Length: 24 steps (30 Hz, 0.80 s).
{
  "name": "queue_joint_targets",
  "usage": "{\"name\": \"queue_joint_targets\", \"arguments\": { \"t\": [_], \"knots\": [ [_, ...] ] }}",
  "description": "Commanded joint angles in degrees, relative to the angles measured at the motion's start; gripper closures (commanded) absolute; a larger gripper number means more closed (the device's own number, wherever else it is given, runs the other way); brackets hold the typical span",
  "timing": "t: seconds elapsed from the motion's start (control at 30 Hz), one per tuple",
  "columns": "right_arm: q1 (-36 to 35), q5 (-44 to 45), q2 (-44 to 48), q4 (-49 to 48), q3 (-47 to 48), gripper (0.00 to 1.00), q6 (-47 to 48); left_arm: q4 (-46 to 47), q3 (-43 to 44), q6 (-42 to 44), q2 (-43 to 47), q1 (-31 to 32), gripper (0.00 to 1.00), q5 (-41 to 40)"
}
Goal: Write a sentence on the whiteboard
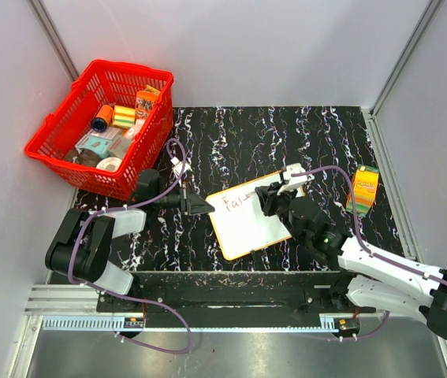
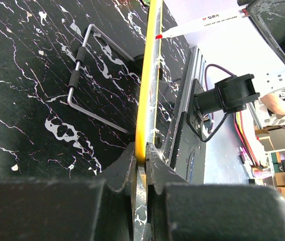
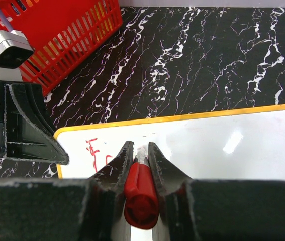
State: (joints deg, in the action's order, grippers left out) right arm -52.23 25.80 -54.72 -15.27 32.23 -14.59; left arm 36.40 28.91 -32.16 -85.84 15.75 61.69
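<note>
Whiteboard (image 1: 248,222) stands propped up at a tilt on the black marbled surface (image 1: 302,134), near its front edge and between the two arms, turned at a slant. A few red letters of the sentence (image 1: 233,203) stand near the board's upper left corner; only the start of one line shows. The left hand (image 1: 201,206) is pressed together on the board's left corner, pinching the orange-yellow rim from both sides. The right hand (image 1: 277,191) is in front of the board's upper part, pinching a marker (image 3: 141,193) with a red end cap between its fingers, tip pointing at the white face just right of the letters; whether the tip touches cannot be told. A red basket (image 1: 57,146) holding small packages sits at the far left corner, well apart from the board.
</note>
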Motion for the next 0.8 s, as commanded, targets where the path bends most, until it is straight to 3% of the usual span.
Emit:
{"name": "queue_joint_targets", "arguments": {
  "t": [0.0,0.77],
  "knots": [
    [0.4,-0.8,-1.0,-2.1,1.7,1.0,-0.3,-0.2,0.7,6.3,1.0,1.3,1.0,-0.4],
    [0.3,-3.5,4.0,4.4,-2.4,1.0,-2.8,-0.6,0.8,6.7,1.1,1.4,1.0,-0.6]
  ]
}}
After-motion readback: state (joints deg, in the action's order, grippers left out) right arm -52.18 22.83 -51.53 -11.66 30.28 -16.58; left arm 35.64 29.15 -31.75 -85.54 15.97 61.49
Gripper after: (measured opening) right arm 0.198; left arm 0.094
